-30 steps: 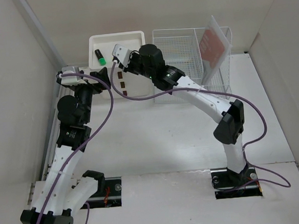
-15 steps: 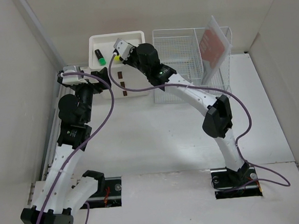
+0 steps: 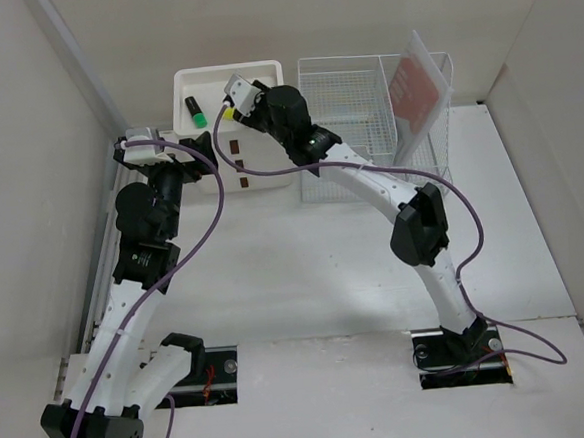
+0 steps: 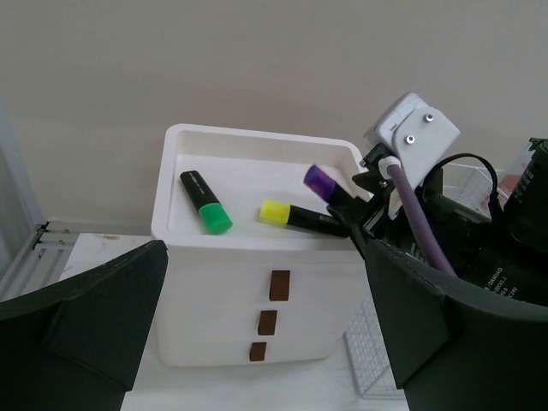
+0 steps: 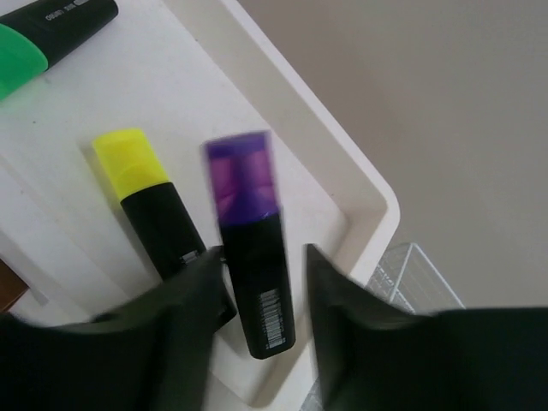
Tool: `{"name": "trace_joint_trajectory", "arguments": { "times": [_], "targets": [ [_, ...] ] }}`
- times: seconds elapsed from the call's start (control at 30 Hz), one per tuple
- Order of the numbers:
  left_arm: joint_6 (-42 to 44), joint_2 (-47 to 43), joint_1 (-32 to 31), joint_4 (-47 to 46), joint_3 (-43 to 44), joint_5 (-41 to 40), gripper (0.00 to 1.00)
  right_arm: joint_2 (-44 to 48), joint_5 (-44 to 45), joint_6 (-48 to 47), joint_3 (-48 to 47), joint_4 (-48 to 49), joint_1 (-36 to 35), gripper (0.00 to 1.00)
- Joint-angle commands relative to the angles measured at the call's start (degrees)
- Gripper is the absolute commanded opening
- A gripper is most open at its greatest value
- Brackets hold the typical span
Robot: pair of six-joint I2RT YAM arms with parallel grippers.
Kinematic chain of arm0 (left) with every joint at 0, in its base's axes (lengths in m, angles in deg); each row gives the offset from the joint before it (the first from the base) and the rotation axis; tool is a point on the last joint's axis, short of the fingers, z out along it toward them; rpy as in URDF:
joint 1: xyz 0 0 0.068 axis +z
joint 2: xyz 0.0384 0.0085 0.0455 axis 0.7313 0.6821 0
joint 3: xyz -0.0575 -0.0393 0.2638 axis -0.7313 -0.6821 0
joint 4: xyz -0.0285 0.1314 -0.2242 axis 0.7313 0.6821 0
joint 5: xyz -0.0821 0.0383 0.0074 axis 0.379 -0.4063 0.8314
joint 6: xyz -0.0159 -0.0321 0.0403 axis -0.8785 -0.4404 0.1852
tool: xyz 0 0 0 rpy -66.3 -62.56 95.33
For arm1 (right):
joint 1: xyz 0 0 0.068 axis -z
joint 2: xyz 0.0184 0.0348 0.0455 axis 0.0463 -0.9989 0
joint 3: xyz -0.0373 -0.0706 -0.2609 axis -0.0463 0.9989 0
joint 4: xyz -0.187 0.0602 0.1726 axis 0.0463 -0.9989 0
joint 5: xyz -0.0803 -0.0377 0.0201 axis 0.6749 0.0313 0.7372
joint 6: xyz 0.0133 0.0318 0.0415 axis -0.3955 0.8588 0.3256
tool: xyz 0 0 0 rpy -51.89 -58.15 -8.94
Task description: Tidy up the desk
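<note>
Purple highlighter (image 5: 251,257) between your right gripper's (image 5: 264,267) half-parted jaws, grip unclear, could bounce off the tray rim (image 5: 377,205); left gripper (image 4: 261,308) gapes wide.

The white worktop (image 3: 305,268) carries a cream drawer box (image 3: 223,69) at 11 o'clock and a wire-mesh rack (image 3: 348,85) at 1 o'clock (the two stand just beside each other). A grey rail (image 3: 97,293) runs along its 9 o'clock edge.

Over the drawer box's tray (image 5: 364,193), the purple highlighter (image 5: 248,231) is blurred, its print unreadable; the green highlighter (image 5: 34,38) is cut by the edge. Overhead, the right tool (image 3: 230,101) hides the purple one.
</note>
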Motion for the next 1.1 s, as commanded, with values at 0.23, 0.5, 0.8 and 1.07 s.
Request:
{"name": "trace_joint_trajectory", "arguments": {
  "times": [0.23,0.5,0.8,1.07],
  "targets": [
    [1.45,-0.47,-0.14,-3.31,-0.21,-0.86,1.0,2.1,-0.3,0.47,-1.95,3.47,-0.17,0.96],
    [1.45,-1.0,-0.14,-3.31,-0.21,-1.39,1.0,11.84,5.22,0.99,4.82,3.47,-2.19,1.0],
    [0.84,-2.14,-0.14,-3.31,-0.21,-0.79,1.0,30.8,17.44,6.69,26.34,3.47,-8.69,1.0],
    [0.84,0.14,-0.14,-3.31,-0.74,-0.78,1.0,52.0,18.78,12.34,53.58,7.87,-8.7,1.0]
  ]
}}
